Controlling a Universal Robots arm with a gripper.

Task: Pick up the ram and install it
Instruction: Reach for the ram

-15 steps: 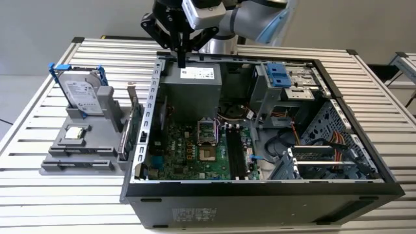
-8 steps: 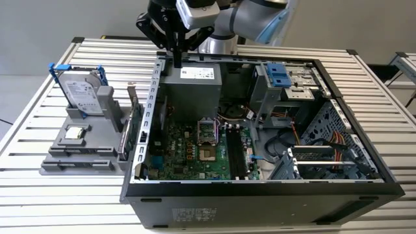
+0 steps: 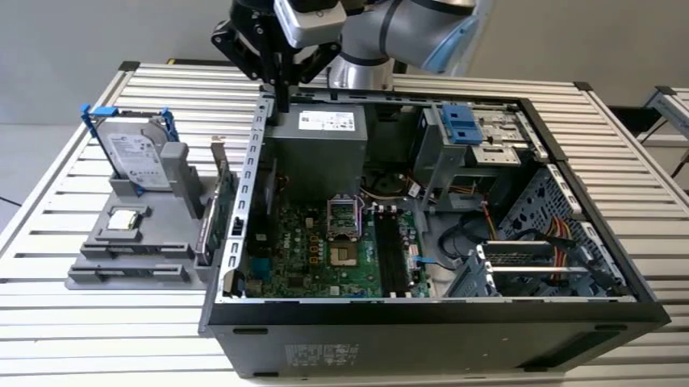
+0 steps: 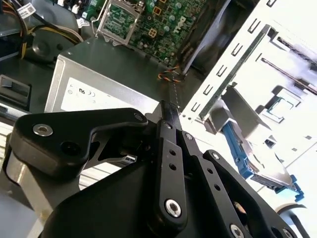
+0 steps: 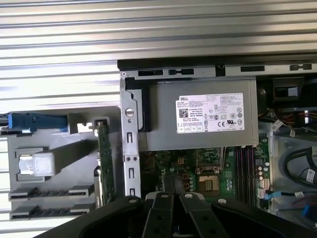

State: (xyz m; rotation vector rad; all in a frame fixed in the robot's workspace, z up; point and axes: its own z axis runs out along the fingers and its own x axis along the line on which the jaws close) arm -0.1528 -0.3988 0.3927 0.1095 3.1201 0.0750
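My gripper [image 3: 282, 85] hangs over the back corner of the open computer case [image 3: 431, 310], on the exterior view's left, above the case wall and the power supply [image 3: 318, 145]. Its black fingers [image 4: 168, 148] are shut on the ram [image 3: 282, 105], a thin dark strip held edge-on that sticks out past the fingertips in both wrist views [image 4: 170, 110] [image 5: 168, 184]. The black motherboard slots [image 3: 388, 250] lie lower in the case beside the processor socket [image 3: 341, 216], well apart from the ram. The slots [image 5: 242, 163] also appear in the first wrist view.
A grey holder [image 3: 119, 270] stands outside the case on the exterior view's left. It carries a hard drive [image 3: 135, 157], a small square silver chip [image 3: 126, 219] and a green card with a metal bracket [image 3: 221, 214]. Drive cages [image 3: 473, 129] and cables [image 3: 538, 234] fill the case's right side.
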